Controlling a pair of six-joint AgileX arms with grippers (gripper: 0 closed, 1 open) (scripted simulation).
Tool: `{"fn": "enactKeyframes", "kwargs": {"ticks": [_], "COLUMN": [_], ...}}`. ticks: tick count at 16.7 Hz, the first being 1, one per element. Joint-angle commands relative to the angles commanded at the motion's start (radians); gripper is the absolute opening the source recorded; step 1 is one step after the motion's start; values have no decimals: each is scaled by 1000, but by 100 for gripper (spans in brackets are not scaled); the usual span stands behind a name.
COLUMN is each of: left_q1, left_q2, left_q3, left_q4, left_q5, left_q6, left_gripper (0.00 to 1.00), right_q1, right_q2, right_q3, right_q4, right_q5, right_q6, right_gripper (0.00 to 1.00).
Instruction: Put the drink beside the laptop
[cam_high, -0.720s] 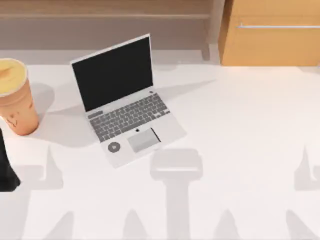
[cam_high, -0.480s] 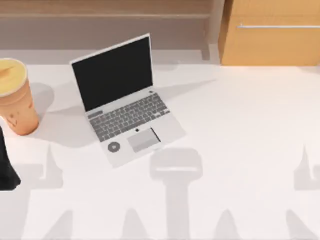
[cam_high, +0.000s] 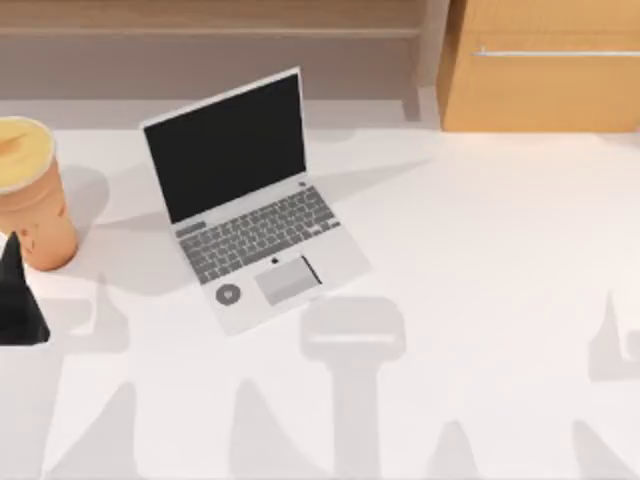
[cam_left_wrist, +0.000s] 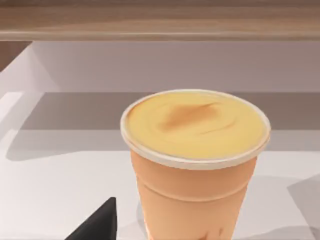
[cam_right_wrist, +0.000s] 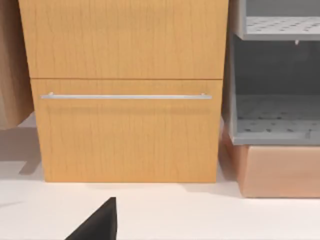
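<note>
One dark finger (cam_left_wrist: 95, 222) of the left gripper (cam_high: 18, 300) shows at the lower edge of the left wrist view, just short of the drink (cam_left_wrist: 195, 165); whether the fingers are spread or closed cannot be told. In the top view that gripper sits at the far left edge of the frame, just below the drink (cam_high: 28, 195) and apart from it. The drink stands upright at the left edge, well left of the laptop (cam_high: 250, 200), which lies open in the upper middle with its black screen raised. Both rest on the white surface (cam_high: 480, 300). A wooden cabinet (cam_high: 545, 65) with a metal handle stands at the upper right, and the right wrist view faces it, a grey shelf unit (cam_right_wrist: 277, 75) alongside.
</note>
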Motion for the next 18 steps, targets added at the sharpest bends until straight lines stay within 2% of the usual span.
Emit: {"fn": "enactKeyframes", "kwargs": {"ticks": [10,14,18], "left_q1": [49,57,58], "left_q2": [691,815,821], "left_q3": [79,93,94], "left_q4": [451,532,536], "left_q5": [66,78,79], "left_q6": [20,23,23], "left_gripper": [100,100,100], "right_q1": [0,0,0], "right_q2": [0,0,0], "right_q3": [0,0,0], "right_q4": [0,0,0], "right_q5": [0,0,0], "right_q6": [0,0,0], "right_gripper": [100,100,100]}}
